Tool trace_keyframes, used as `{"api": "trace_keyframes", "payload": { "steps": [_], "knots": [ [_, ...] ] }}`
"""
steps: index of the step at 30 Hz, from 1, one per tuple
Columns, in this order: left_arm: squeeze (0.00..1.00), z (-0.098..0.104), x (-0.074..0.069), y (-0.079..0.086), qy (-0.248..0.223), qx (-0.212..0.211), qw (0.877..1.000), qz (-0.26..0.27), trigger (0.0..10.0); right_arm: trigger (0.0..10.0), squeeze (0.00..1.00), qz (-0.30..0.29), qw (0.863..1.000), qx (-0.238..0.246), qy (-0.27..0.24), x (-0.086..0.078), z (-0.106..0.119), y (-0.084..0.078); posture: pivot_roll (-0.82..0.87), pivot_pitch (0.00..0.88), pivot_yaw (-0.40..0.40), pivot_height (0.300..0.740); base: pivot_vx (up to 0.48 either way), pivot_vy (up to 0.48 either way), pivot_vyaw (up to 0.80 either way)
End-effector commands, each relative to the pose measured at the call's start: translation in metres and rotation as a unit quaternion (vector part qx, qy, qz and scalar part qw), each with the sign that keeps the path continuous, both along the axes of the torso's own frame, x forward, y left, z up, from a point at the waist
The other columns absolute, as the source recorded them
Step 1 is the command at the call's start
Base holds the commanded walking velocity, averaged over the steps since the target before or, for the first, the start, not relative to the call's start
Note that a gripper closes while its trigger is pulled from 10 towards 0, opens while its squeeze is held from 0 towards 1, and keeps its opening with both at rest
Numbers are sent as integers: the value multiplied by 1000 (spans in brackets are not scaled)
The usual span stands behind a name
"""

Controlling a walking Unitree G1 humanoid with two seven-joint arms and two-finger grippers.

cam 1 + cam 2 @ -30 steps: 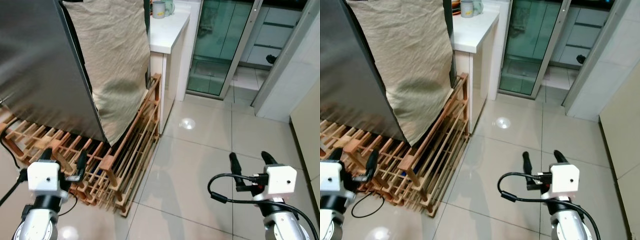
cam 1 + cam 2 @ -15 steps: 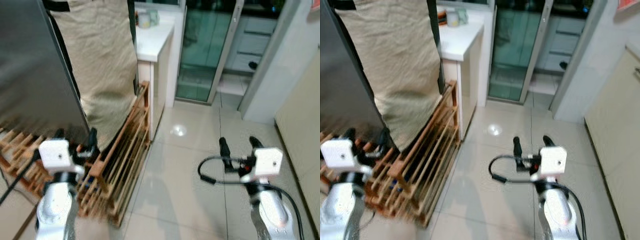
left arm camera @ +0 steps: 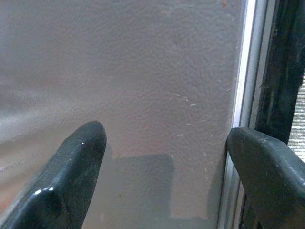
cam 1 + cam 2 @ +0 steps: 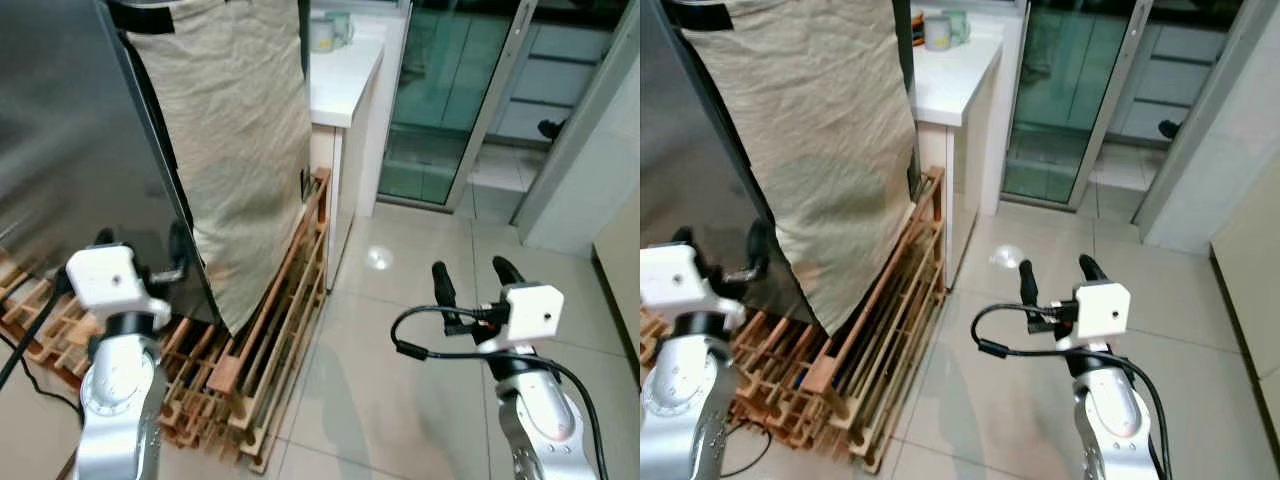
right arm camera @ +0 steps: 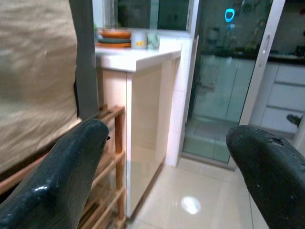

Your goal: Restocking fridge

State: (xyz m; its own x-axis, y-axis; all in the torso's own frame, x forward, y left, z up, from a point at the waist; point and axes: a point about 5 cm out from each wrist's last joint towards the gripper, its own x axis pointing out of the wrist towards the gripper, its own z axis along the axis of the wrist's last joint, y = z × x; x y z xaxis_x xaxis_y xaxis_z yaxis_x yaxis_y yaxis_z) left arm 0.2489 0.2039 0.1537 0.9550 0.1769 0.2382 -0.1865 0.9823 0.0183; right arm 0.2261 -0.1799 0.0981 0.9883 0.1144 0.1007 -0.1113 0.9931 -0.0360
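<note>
Steel door: brushed grey fridge (image 4: 70,130) fills the robot's left side, shut, with a beige cloth (image 4: 235,140) draped down its edge.
What changed: compared with a second ago, the left arm has come up from low by the wooden rack (image 4: 265,340) and now sits raised right against the fridge front. The head view has also swung between frames, so that shift is the camera's, not the furniture's.
What it means: restocking looks barely begun, judging from the closed door and empty grippers; the robot seems to be lining up on the door edge to open it.
Left gripper: left gripper (image 3: 164,157) is spread wide, nothing between the fingers. The wrist view shows the grey door skin straight ahead and very near, with the silver edge strip and dark gap beside one finger (image 3: 267,167). Contact with the door cannot be told.
Right gripper: right gripper (image 4: 470,278) is held out over the tiled floor (image 4: 420,300), fingers splayed apart, carrying nothing, well clear of the fridge.
Surroundings: white bench (image 4: 345,70) beyond the cloth carries mugs (image 4: 328,30); a glass sliding door (image 4: 450,90) stands behind.
Next call: a grip on that door edge looks like the likely move.
</note>
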Motion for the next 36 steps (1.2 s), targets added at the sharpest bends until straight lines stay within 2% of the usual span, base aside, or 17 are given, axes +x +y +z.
{"api": "trace_keyframes", "payload": {
  "steps": [1,6,10,11,12,16,18,23,27,30,33,36],
  "knots": [
    [0,2,-2,14,6,7,999,32,10000,10000,0,6,1000,-1,3,1,0,2,-78,0,13,740,0,0,0],
    [0,-1,-2,20,17,11,999,45,10000,10000,0,5,1000,-2,2,3,0,3,-80,0,16,740,0,0,0],
    [0,-4,-1,22,26,6,999,31,10000,10000,0,6,1000,-4,4,6,0,3,-76,0,14,740,0,0,0],
    [0,-13,-4,17,35,8,999,-33,10000,10000,0,6,1000,-5,5,7,0,3,-70,0,11,740,0,0,0],
    [0,-18,-7,17,42,14,997,-62,10000,10000,0,7,1000,-5,5,7,0,3,-70,0,11,740,0,0,0],
    [0,-32,-22,34,69,13,994,-79,10000,10000,0,8,1000,-8,4,8,1,2,-64,0,6,740,0,0,0],
    [0,-28,-28,34,63,25,993,-92,10000,10000,0,9,1000,-9,5,8,0,1,-59,0,2,740,0,0,0],
    [0,-17,-26,28,37,31,993,-110,10000,10000,0,14,1000,-11,7,9,-1,2,-46,0,-7,740,0,0,0],
    [0,4,-17,11,-4,9,990,-138,10000,10000,0,18,1000,-9,5,12,0,4,-42,0,-7,740,0,0,0],
    [0,12,-17,-2,-16,-49,982,-182,10000,10000,0,21,1000,-7,8,12,-2,4,-45,0,-9,740,0,0,0],
    [0,24,-20,-11,-27,-45,974,-220,10000,10000,0,19,1000,-13,20,11,-7,-1,-42,0,-10,740,0,0,0],
    [0,28,-19,-15,-33,-51,970,-234,10000,10000,0,18,999,-17,24,12,-10,-4,-43,0,-9,740,0,0,0]
  ]
}}
